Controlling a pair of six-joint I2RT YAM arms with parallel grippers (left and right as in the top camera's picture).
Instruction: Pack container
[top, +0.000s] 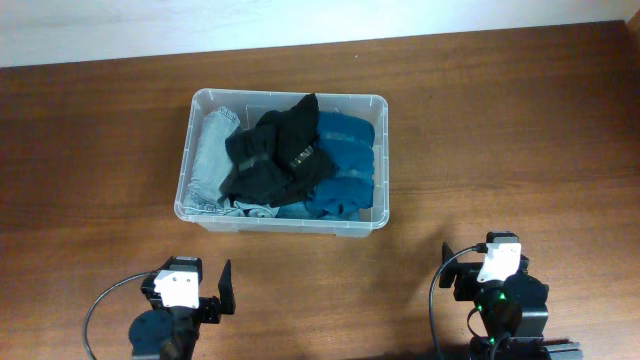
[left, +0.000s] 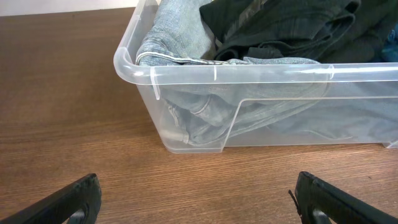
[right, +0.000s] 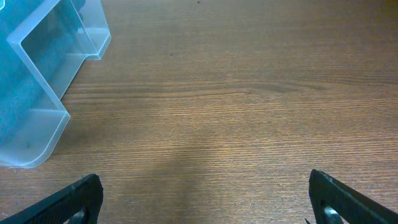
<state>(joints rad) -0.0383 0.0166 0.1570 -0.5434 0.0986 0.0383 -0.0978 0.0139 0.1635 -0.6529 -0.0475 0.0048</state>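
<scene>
Overhead view: the container (top: 381, 150) stands on the table (top: 100, 150) at upper centre of the frame, long side running left to right. It holds three garments: pale jeans (top: 208, 155) along the left wall, a black garment (top: 270, 155) heaped at the centre and lying partly over the other two, and a blue garment (top: 345, 165) filling the right part. The left gripper (top: 190, 278) sits at the lower left of the frame and the right gripper (top: 490, 252) at the lower right; both are below the container, apart from it, and hold nothing. Left wrist view: the container (left: 249, 74) fills the upper right of the frame, its rounded corner at upper centre-left. The jeans (left: 180, 37) press against the clear wall, and the black garment (left: 280, 25) lies above them. The left gripper (left: 199, 205) is spread wide, one finger in each lower corner of the frame, bare table (left: 62, 93) between them. Right wrist view: one corner of the container (right: 37, 106) shows at the upper left, tinted blue by the contents behind the wall. The right gripper (right: 205, 202) is likewise spread wide, one finger in each lower corner, over bare table (right: 249, 93), clear of the container.
</scene>
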